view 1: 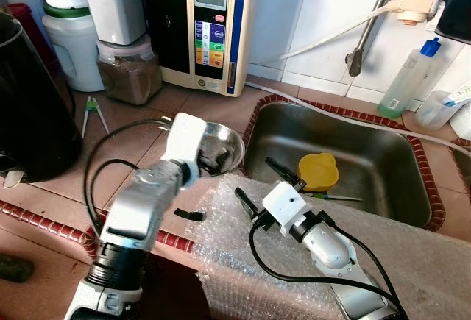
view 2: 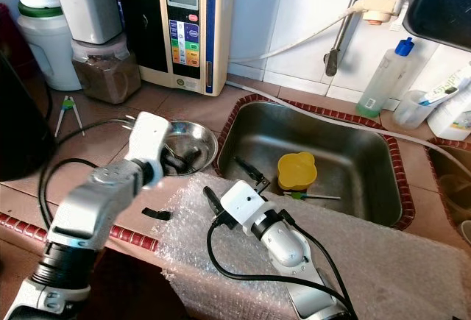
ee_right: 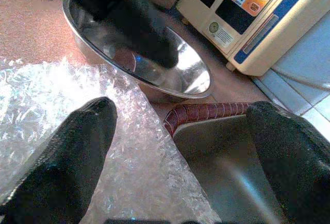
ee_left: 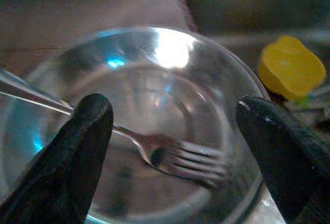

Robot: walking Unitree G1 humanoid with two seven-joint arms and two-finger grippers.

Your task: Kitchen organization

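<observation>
Steel bowl (view 1: 224,146) on the tiled table (view 1: 140,110), just at 9 o'clock of the sink (view 1: 346,151) rim, touching the edge of the bubble wrap (view 1: 243,254) spread at its 6 o'clock. Fork (ee_left: 175,157) lying inside, tines toward the sink side, handle running up over the bowl's rim. Left gripper (view 1: 210,160) reaching into the bowl from 8 o'clock, jaws spread wide, one finger over the fork's handle, the other beyond its tines, gripping nothing. Right gripper (view 1: 266,180) hovering over the bubble wrap at the sink's near corner, at 4 o'clock of the bowl, jaws likewise spread and empty, one finger (view 1: 280,169) out over the sink edge. Yellow lid-like piece (view 1: 318,171) on the sink floor, with a thin green-tipped utensil (view 1: 335,197) beside it at 6 o'clock. Water ioniser (view 1: 213,26) against the tiled wall at 12 o'clock of the bowl; jar of brown powder (view 1: 129,70) and white jug (view 1: 73,48) at 10 o'clock. Green-tipped tongs (view 1: 92,114) lying on the table at 9 o'clock. Clear bottle with blue cap (view 1: 412,77) behind the sink at 2 o'clock. Small black piece (view 1: 191,215) on the table near the bubble wrap's edge.
</observation>
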